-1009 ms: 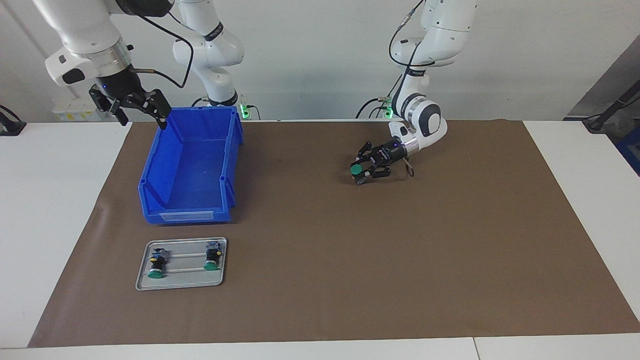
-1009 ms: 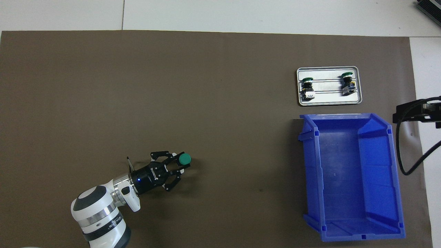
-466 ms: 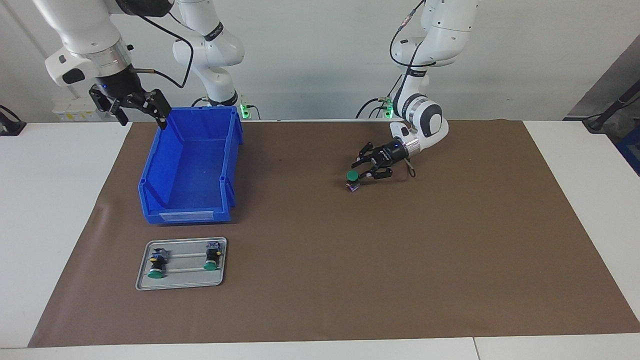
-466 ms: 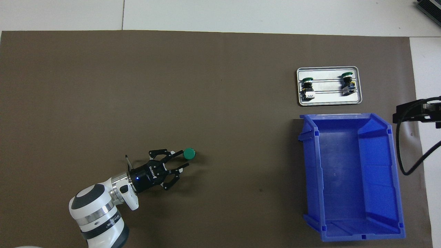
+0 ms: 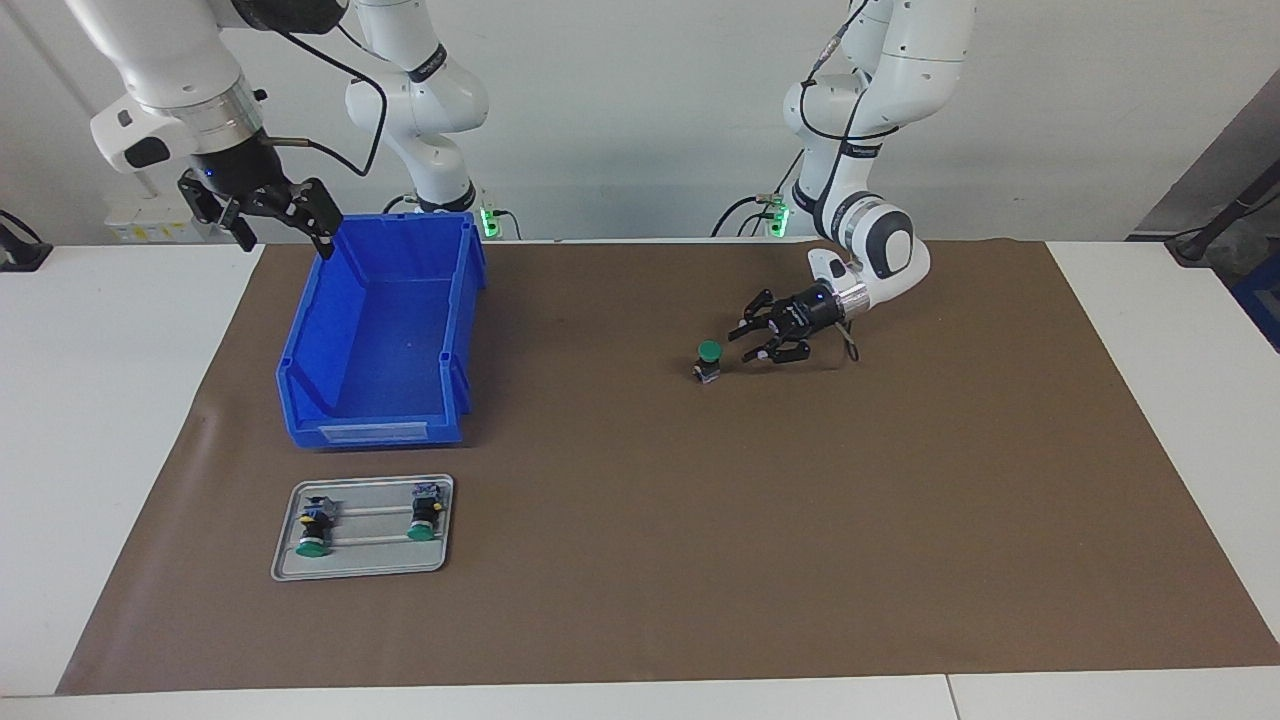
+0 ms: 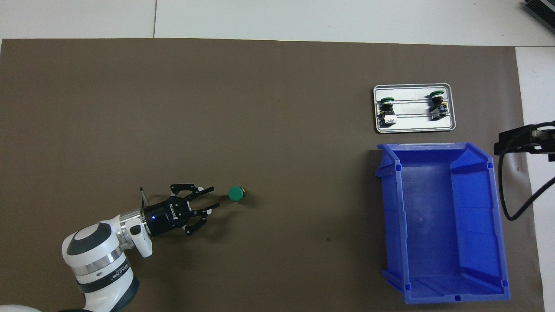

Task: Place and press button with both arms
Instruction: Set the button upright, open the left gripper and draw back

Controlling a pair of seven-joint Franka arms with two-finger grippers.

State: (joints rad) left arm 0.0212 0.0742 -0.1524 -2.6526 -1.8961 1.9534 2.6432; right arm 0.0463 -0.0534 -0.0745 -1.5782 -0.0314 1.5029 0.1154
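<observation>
The button stands upright on the brown mat, its green cap facing up, about midway along the table and fairly near the robots. My left gripper is low over the mat just beside the button, toward the left arm's end. It is open, points at the button and does not touch it; the overhead view shows a small gap between the left gripper and the cap. My right gripper hangs open and empty in the air above the blue bin's end nearest the tray, where the right arm waits.
A blue bin with nothing in it sits at the right arm's end of the mat. Farther from the robots than the bin lies a metal tray holding two more green-capped buttons.
My left gripper opened off the button, left it standing on the mat and drew back toward the left arm's end. The right arm has not moved.
</observation>
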